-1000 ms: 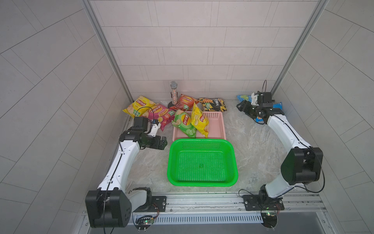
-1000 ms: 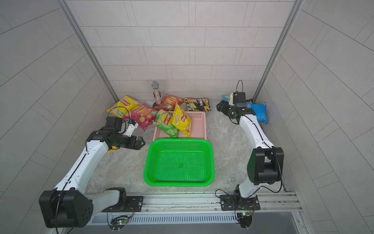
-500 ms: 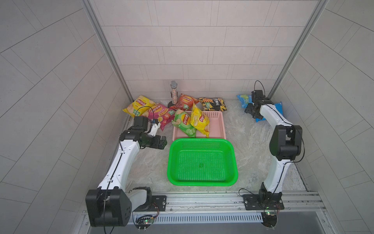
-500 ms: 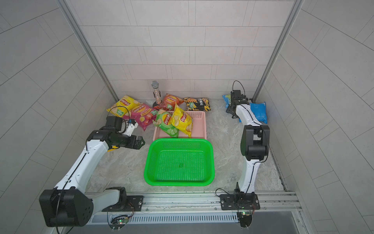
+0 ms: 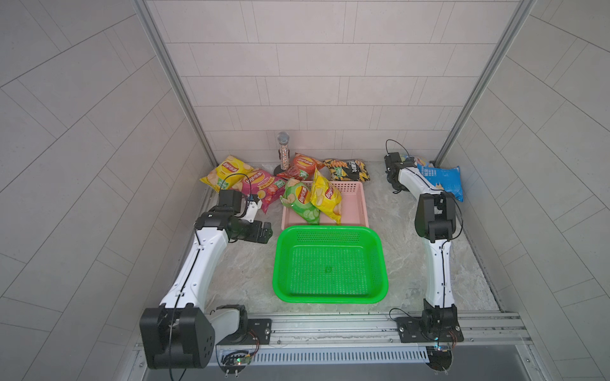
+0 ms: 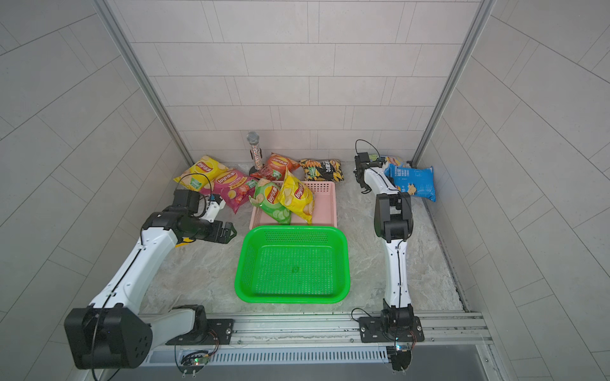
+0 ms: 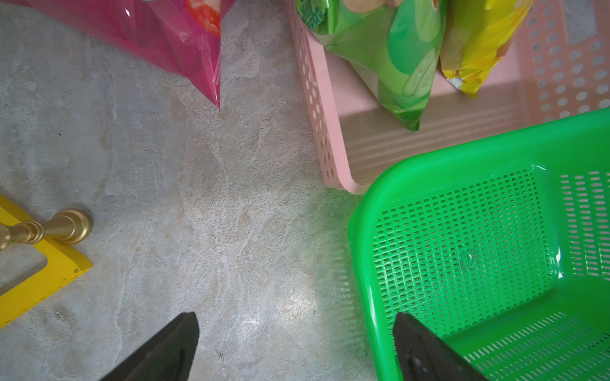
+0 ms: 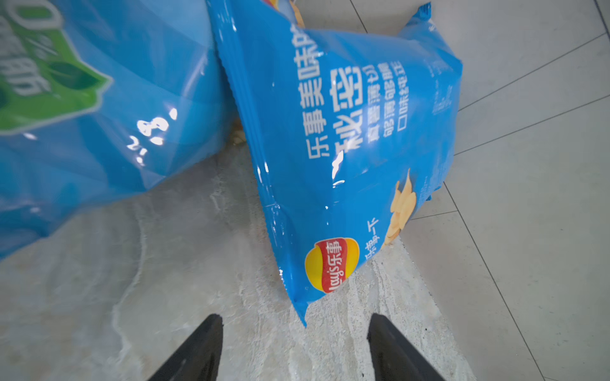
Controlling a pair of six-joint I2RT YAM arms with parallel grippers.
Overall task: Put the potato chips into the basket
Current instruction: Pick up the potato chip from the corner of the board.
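The green basket sat at the bench's near edge; the pink basket behind held two chips bags, others lay along the far edge. The left gripper was released beside the green basket; the right gripper was released at a blue bag, far right corner

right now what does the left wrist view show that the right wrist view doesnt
Only the left wrist view: the green basket, the pink crate holding a green bag and a yellow bag, a magenta bag, a yellow plastic piece and a brass-coloured knob.
Only the right wrist view: a blue Lay's bag, a second blue bag and the tiled wall.
Both: the marbled tabletop and an open, empty pincer, the left pincer and the right pincer.
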